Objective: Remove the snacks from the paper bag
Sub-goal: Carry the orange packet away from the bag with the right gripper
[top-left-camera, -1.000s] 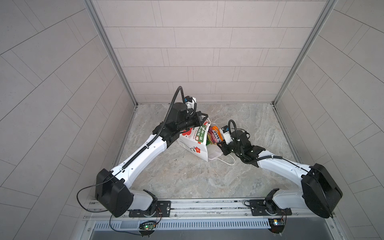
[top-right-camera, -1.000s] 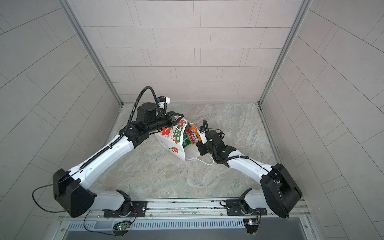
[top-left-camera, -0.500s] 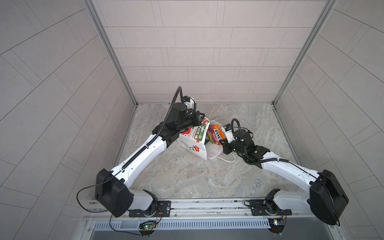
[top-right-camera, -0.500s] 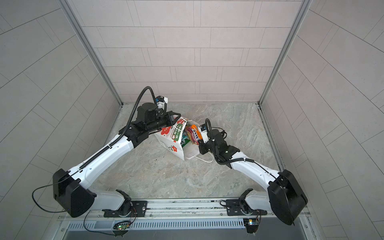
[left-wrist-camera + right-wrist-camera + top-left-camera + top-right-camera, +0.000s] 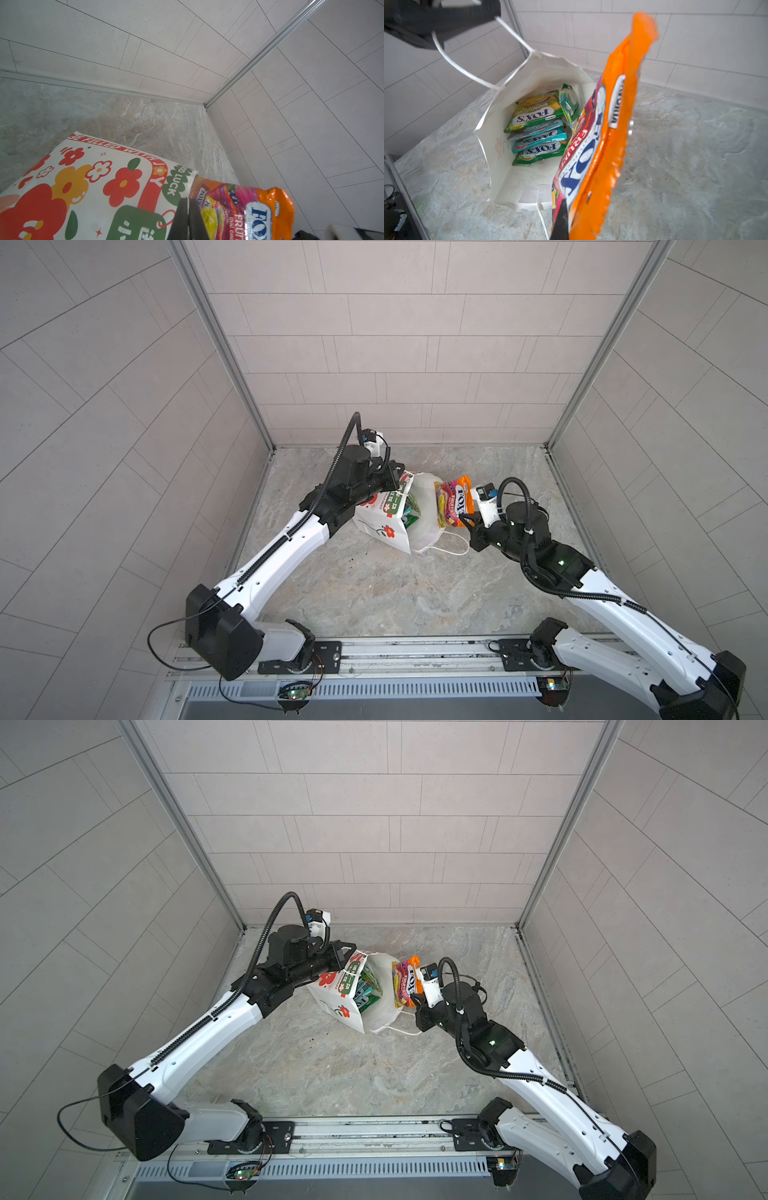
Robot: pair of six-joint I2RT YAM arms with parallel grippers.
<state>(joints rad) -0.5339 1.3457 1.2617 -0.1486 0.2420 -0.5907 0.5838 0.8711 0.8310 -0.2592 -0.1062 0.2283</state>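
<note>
The white paper bag (image 5: 386, 522) (image 5: 340, 998) leans on the stone floor with its mouth open toward the right. My left gripper (image 5: 397, 481) (image 5: 188, 216) is shut on the bag's white cord handle (image 5: 452, 60) at the upper rim. My right gripper (image 5: 467, 520) (image 5: 564, 218) is shut on the lower edge of the orange-pink snack packet (image 5: 453, 502) (image 5: 608, 135), which stands upright just outside the mouth. Inside the bag lie more snacks: green-yellow packets (image 5: 533, 116) (image 5: 539, 153) and a teal one (image 5: 539, 139).
The bag's other cord handle (image 5: 446, 549) trails on the floor below its mouth. Tiled walls (image 5: 374, 364) enclose the floor on three sides, the back wall close behind the bag. A metal rail (image 5: 415, 651) runs along the front edge.
My right gripper held the orange-pink packet and drew it up and to the right, away from the bag's mouth. The left gripper kept holding the bag's handle.
</note>
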